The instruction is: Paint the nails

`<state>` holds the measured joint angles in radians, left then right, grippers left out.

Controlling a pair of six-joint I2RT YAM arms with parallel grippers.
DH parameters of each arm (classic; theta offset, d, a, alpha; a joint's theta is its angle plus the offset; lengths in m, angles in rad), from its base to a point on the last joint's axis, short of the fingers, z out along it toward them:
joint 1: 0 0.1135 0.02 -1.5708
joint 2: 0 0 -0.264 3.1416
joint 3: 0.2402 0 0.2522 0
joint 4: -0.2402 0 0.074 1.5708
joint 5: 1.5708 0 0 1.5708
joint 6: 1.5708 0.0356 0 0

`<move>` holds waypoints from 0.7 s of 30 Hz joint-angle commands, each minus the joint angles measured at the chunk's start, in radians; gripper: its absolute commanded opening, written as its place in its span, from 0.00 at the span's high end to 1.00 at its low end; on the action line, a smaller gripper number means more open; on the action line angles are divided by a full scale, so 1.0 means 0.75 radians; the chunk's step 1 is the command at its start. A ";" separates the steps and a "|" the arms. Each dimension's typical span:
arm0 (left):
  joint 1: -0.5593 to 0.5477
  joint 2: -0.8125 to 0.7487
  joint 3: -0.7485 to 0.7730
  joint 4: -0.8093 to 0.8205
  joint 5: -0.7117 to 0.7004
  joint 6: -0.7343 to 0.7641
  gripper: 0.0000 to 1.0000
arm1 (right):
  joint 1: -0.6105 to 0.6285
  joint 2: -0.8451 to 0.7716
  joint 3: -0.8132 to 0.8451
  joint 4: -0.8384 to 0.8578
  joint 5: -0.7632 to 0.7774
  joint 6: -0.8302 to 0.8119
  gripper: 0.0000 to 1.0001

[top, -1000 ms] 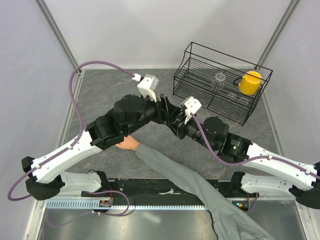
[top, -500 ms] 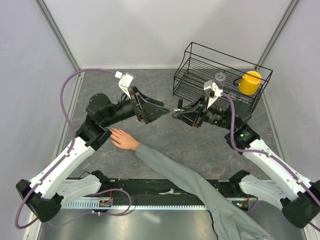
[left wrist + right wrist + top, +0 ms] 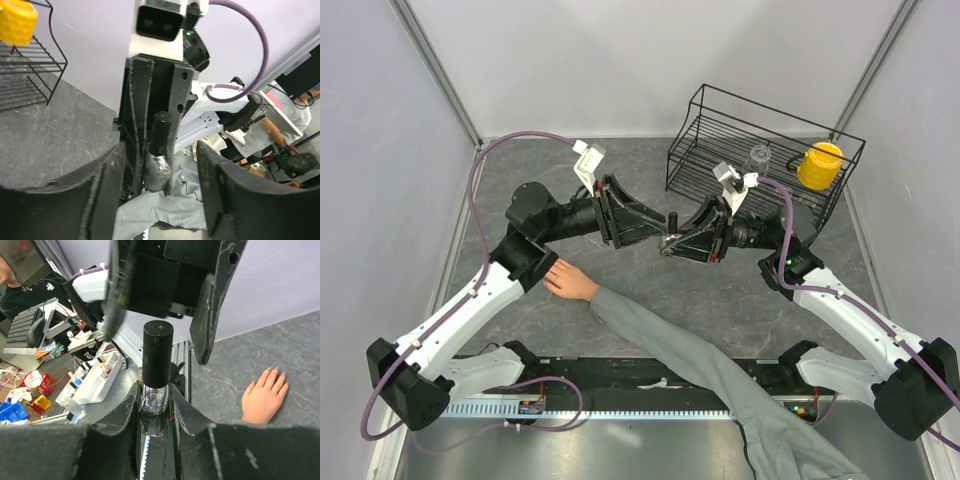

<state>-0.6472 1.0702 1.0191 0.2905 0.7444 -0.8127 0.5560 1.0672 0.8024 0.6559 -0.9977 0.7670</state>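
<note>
Clamped between the narrowed fingers of the right gripper (image 3: 670, 243) is a small dark bottle (image 3: 154, 407), which is held upright in the right wrist view by its glittery body. Its black cap (image 3: 157, 352) is left free above the pads. The left gripper (image 3: 657, 228) is brought tip to tip against the right one near the middle of the table (image 3: 520, 180). Its jaws are spread wide and are seen on either side of the cap. No contact with the cap can be made out, and nothing is gripped by this pincer.

The human hand (image 3: 570, 281) is laid flat on the table, palm down, at about 8 o'clock from the two meeting grippers and well apart from them. It lies just beside the left arm's forearm. The nails (image 3: 276, 373) are seen in the right wrist view as small reddish-pink tips on the spread fingers. Whether any polish is on them cannot be told. A grey sleeve (image 3: 690, 355) runs from the wrist towards 5 o'clock, over the near edge of the table.

At 2 o'clock on the table a black wire rack (image 3: 720, 125) is placed, with a yellow cup (image 3: 818, 165) inside it.
</note>
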 commanded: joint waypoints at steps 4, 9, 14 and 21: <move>0.004 0.048 0.120 -0.159 -0.002 0.020 0.48 | -0.003 0.003 0.069 -0.147 -0.030 -0.165 1.00; 0.002 0.042 0.234 -0.379 -0.070 0.169 0.48 | -0.001 -0.001 0.157 -0.457 0.034 -0.362 1.00; 0.002 0.052 0.261 -0.467 -0.062 0.196 0.50 | 0.003 0.011 0.167 -0.459 0.040 -0.376 1.00; -0.002 0.091 0.304 -0.524 -0.064 0.223 0.54 | 0.015 0.025 0.176 -0.453 0.040 -0.378 1.00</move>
<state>-0.6472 1.1202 1.1912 -0.0608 0.7071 -0.7040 0.5591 1.0824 0.8856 0.2970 -0.9684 0.5171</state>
